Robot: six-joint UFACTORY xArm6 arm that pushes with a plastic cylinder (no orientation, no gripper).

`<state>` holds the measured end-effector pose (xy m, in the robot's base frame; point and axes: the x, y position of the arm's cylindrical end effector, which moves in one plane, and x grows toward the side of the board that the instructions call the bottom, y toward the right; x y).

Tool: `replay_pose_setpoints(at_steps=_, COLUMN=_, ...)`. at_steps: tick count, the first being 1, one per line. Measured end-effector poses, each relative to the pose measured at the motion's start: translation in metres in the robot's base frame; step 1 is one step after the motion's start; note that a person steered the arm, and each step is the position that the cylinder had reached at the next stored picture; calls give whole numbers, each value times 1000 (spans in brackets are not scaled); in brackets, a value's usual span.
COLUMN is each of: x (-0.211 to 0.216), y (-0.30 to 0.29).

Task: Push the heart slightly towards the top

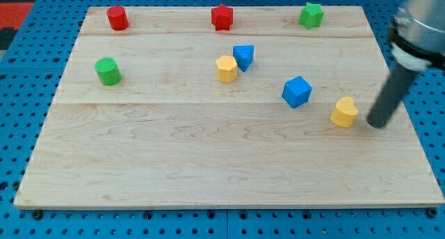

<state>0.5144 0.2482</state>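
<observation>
Wooden board (208, 162) on blue pegboard (21, 30), eight blocks spread over it. Far edge, left to right: red cylinder (117, 18), red star (222, 17), green star-ish block (311, 15). Green cylinder (107, 71) at mid-left, well apart from the rest. Near centre: yellow block (227, 69), shape not clear, prob. hexagonal, w/ blue triangular block (244, 56) just beside it on the right & slightly farther back, close to touching. Blue cube (297, 92) right of centre, tilted. Yellow heart (344, 112), the task's thing, at right side of board, near & right of the blue cube, apart from it. My tip (378, 124) down on the board just right of the yellow heart, small gap visible, not touching as far as can be told; level w/ the heart's near edge approx. Rod leaning up toward the right, into grey arm body at top-right corner, blurred. No jaws on this tool: plain rod, nothing grasped or clamped, nothing pressed against it.
</observation>
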Motion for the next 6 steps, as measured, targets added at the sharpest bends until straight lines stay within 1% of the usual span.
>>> replay_pose_setpoints(at_steps=1, x=22, y=-44)
replay_pose_setpoints(at_steps=3, x=-66, y=-39)
replay_pose_setpoints(at_steps=4, x=-108, y=-48)
replay_pose_setpoints(at_steps=5, x=-114, y=-42)
replay_pose_setpoints(at_steps=6, x=-114, y=-22)
